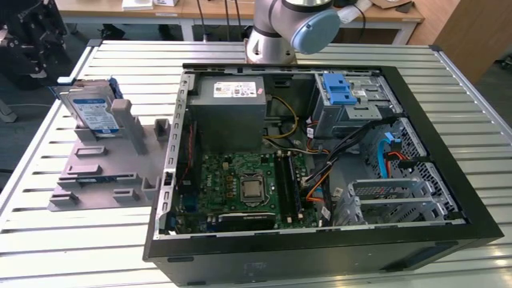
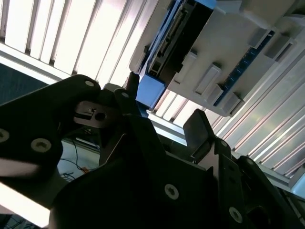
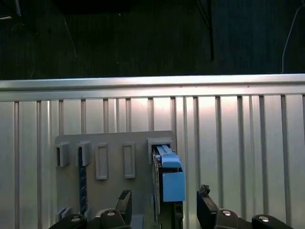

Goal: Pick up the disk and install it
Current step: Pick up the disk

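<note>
Here, disk [image 3: 169, 181] edge-up in holder [image 1: 92, 157], fingers [image 3: 207, 211] apart

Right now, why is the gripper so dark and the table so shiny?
In the second wrist view the table glares white behind the gripper, leaving it a dark shape; in the first wrist view the table shines too, while the floor beyond is nearly black; in the exterior view the light is even, with shade inside the case.

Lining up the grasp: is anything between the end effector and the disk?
Nothing visible. In the first wrist view the disk stands upright in the grey holder, and the open end effector frames it, with nothing else in the gap.
</note>
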You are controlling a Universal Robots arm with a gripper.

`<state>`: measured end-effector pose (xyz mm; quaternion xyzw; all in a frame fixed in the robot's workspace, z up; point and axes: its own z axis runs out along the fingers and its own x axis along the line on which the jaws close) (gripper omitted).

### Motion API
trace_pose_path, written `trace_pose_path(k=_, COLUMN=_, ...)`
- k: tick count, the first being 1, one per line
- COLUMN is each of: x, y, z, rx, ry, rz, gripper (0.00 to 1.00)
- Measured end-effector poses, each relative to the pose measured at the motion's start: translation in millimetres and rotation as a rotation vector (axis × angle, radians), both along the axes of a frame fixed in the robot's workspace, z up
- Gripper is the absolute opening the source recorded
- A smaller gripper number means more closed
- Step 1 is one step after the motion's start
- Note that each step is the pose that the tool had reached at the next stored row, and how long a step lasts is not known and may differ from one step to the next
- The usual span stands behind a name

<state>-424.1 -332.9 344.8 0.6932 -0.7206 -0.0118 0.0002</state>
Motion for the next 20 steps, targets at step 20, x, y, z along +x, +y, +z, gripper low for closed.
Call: trace_pose_path(k=20, x=-4.3, y=6.1, z=-25.3, rx=-0.0022, ry=-0.0146, rz=0.000, gripper=0.65)
